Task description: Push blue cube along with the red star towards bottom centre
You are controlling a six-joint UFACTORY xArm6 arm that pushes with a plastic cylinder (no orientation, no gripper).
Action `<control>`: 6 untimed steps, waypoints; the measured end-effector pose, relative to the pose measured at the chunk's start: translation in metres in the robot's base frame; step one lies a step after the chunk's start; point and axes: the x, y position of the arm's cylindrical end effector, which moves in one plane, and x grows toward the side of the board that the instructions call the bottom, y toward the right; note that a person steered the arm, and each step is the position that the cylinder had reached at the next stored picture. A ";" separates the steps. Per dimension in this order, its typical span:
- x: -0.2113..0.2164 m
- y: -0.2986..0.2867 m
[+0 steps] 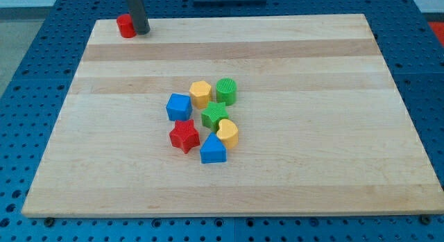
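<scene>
Eight blocks were on the board (pixel 333 55): two blue, two red, two yellow, two green. My tip (pixel 142 32), a plain rod without jaws, touched the red cylinder (pixel 125 26), well apart from the blue cube (pixel 179 107) and red star (pixel 184 136).

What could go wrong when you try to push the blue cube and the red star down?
1. The blue cube and red star sit in a tight cluster, so the yellow block or green star may well get dragged along.
2. The blue triangular block lies beside the star and might block it.
3. My tip is far off at the view's top left, touching a red cylinder it could knock away.
</scene>
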 end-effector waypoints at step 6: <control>0.217 0.086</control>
